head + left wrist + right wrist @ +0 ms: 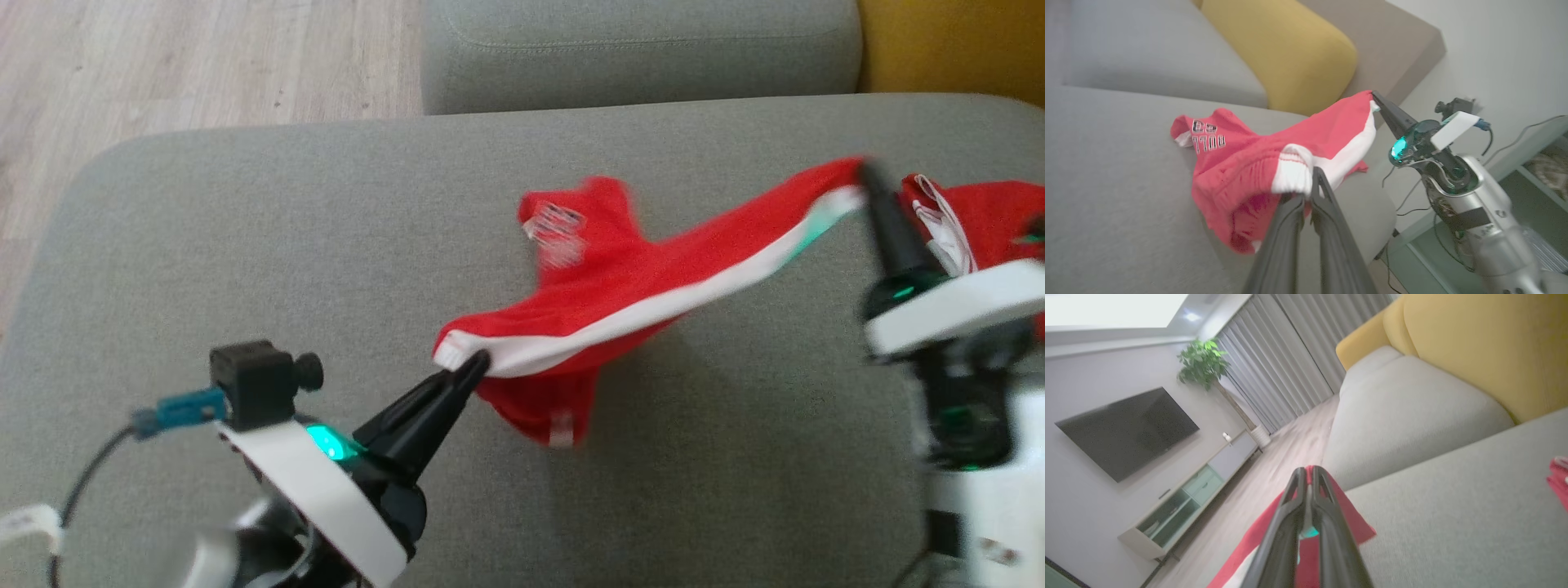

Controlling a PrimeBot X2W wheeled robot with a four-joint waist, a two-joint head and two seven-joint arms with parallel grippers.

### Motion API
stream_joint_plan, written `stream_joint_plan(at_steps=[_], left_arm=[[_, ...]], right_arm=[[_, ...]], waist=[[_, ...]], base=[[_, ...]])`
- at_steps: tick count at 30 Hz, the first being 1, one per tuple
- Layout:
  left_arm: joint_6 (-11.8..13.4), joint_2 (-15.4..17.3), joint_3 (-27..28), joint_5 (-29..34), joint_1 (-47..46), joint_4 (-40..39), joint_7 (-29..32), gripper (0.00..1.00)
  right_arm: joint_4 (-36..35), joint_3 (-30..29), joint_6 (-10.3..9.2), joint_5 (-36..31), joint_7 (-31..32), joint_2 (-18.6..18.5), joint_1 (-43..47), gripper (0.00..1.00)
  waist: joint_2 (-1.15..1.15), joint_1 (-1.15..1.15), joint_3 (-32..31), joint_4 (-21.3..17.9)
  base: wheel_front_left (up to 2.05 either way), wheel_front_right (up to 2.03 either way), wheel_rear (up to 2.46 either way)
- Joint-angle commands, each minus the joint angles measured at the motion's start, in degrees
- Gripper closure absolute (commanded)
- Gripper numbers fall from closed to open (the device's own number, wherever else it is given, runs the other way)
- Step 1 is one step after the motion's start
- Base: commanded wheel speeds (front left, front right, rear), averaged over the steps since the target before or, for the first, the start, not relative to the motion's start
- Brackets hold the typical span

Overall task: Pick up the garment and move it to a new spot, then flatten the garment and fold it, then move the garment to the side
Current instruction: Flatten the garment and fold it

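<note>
The head view looks steeply down from above on the grey sofa seat (pixel 245 245), with wooden floor (pixel 163 57) at its upper left. The left wrist view sits low and close behind the left hand (pixel 1312 173) and faces across the seat toward the yellow cushion (pixel 1290 53) and the right hand (pixel 1375 96). The right wrist view is tilted and looks past the seat edge to a television (pixel 1126 428). All three views share the seat and the red shorts (pixel 604 286).
</note>
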Motion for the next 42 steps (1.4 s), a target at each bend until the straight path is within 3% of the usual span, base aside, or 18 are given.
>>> stream_joint_plan(at_steps=[1, 7, 12, 16, 19, 25, 30, 32, 35, 38, 42], left_arm=[[0.0, 1.2, 2.8, -0.9, -3.4, -4.2, 1.0, 1.00], [2.6, 2.3, 4.7, -7.4, -10.4, -15.2, 8.9, 1.00], [3.7, 2.2, 6.0, -8.2, -22.7, -11.9, 13.1, 1.00], [3.0, 1.0, 6.0, -5.4, -35.7, -1.0, 13.8, 1.00], [1.5, -0.7, 5.9, -0.7, -46.7, 10.2, 10.4, 1.00], [-0.8, -5.3, 6.9, 8.2, -67.5, 31.9, -5.6, 1.00], [-2.5, -6.8, 5.0, 12.4, -76.0, 45.3, -20.2, 1.00], [-2.8, -7.3, 3.5, 12.2, -76.0, 49.3, -24.9, 1.00], [-2.9, -7.1, -4.4, 10.3, -70.1, 53.0, -30.8, 1.00], [-2.9, -6.2, -9.1, 8.4, -65.2, 52.2, -32.1, 1.00], [-3.0, -2.6, -15.9, 5.9, -56.1, 46.6, -33.7, 1.00]], right_arm=[[-4.7, -0.1, -0.04, 0.8, 1.4, -0.5, -1.1, 1.00], [-21.2, -5.6, -0.04, 3.9, 12.4, 0.5, -3.4, 1.00], [-20.6, -5.3, -0.04, 2.6, 17.0, 0.6, -11.7, 1.00], [-12.3, -4.7, -0.04, -1.7, 16.6, 0.6, -23.3, 1.00], [-3.2, -4.6, -0.04, -5.8, 13.6, 0.6, -34.4, 1.00], [18.4, -7.3, -0.04, -10.5, 0.1, 0.6, -57.5, 1.00], [34.1, -6.7, -0.04, -8.8, -11.0, 0.6, -67.1, 1.00], [38.3, -4.6, -0.04, -6.6, -14.2, 0.6, -66.8, 1.00], [41.4, 0.8, -0.04, -0.4, -18.8, 0.6, -58.5, 1.00], [40.6, 2.5, -0.04, 2.7, -20.7, 0.6, -51.9, 1.00], [35.0, 3.3, -0.04, 6.0, -22.3, 0.6, -39.1, 1.00]], waist=[[0.00, 0.00, -0.1, 0.0], [0.00, 0.00, 2.4, -1.0], [0.00, 0.00, 7.9, -1.0], [0.00, 0.00, 13.7, -0.4], [0.00, 0.00, 17.6, 0.1], [0.00, 0.00, 24.2, 0.7], [0.00, 0.00, 26.9, 0.5], [0.00, 0.00, 27.1, 0.5], [0.00, 0.00, 25.0, 0.3], [0.00, 0.00, 23.7, 0.1], [0.00, 0.00, 22.9, -0.1]], base=[[0.00, 0.00, 0.00], [0.00, 0.00, 0.00], [0.00, 0.00, 0.00], [0.00, 0.00, 0.00], [0.00, 0.00, 0.00], [0.00, 0.00, 0.00], [0.00, 0.00, 0.00], [0.00, 0.00, 0.00], [0.00, 0.00, 0.00], [0.00, 0.00, 0.00], [0.00, 0.00, 0.00]])
